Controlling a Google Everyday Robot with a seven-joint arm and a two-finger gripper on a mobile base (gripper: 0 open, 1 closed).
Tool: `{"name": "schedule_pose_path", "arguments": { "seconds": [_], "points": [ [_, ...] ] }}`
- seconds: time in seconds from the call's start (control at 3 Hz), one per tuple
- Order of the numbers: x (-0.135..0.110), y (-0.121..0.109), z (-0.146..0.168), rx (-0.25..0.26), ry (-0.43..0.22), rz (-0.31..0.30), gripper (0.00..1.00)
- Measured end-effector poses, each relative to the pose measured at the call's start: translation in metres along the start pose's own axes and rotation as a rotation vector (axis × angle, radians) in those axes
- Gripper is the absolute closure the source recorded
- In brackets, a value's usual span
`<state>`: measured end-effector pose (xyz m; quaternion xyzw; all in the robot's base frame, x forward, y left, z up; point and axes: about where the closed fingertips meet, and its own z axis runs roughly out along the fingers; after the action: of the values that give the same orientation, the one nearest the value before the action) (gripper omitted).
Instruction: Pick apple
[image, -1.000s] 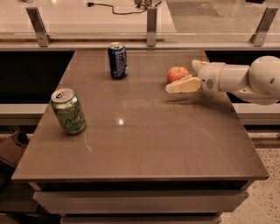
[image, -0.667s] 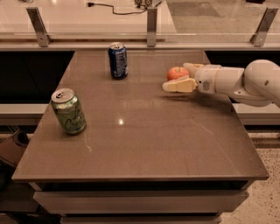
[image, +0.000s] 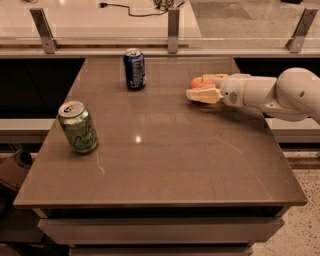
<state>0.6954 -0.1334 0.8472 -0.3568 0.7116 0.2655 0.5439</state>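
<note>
Camera view is showing my tool (image: 198, 86) reaching in from the right, low over the far right part of the bench (image: 165, 150). The apple (image: 199, 81) is sitting on the bench inside the tool. My near finger (image: 202, 95) is lying in front of it and covering its lower edge. My far finger (image: 216, 77) is running along behind it, so the fruit is resting between the two.

Against the frames from a second ago, my tool is sitting further left. Back then the near finger was already reaching along the apple's front; now the fingers are extending along both sides of it. The apple itself is staying in the same spot on the bench.

My fingers are closing in on the apple. I cannot tell whether either pad is touching the skin, and the apple is not being lifted.

Nearer to the front, a green can (image: 78, 127) is standing upright at the left side of the bench. Further back, a blue can (image: 134, 69) is standing upright near the far edge, well left of the apple.
</note>
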Motion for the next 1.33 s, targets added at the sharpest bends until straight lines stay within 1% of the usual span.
{"name": "schedule_pose_path", "arguments": {
  "seconds": [0.33, 0.67, 1.0, 1.33],
  "points": [
    [0.000, 0.002, 0.002, -0.004, 0.000, 0.000, 0.88],
    [-0.001, 0.003, 0.005, -0.009, 0.000, 0.000, 1.00],
    [-0.002, 0.004, 0.006, -0.011, -0.001, -0.002, 1.00],
    [-0.020, 0.007, 0.002, -0.022, -0.010, -0.034, 1.00]
  ]
}}
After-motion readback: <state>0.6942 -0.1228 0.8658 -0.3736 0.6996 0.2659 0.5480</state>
